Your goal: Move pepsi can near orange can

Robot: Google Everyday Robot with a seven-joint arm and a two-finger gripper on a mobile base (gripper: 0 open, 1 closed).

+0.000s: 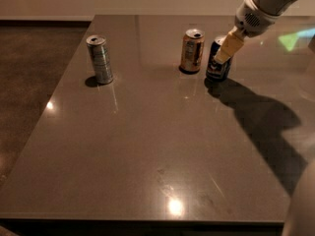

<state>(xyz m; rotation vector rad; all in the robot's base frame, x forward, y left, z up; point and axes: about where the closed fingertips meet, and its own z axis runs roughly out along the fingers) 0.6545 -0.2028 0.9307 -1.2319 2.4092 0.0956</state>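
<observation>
The pepsi can (217,69) is dark blue and stands upright on the grey table (147,146), just right of the orange can (192,50), with a small gap between them. My gripper (223,56) comes down from the upper right on a white arm (266,4). Its yellowish fingers (229,44) are opening at the upper part of the pepsi can and cover part of its top. The orange can stands upright and free.
A silver-grey can (100,59) stands upright at the left side of the table. The table's left edge borders a dark floor (29,82). The arm casts a large shadow (261,117) across the right side of the table.
</observation>
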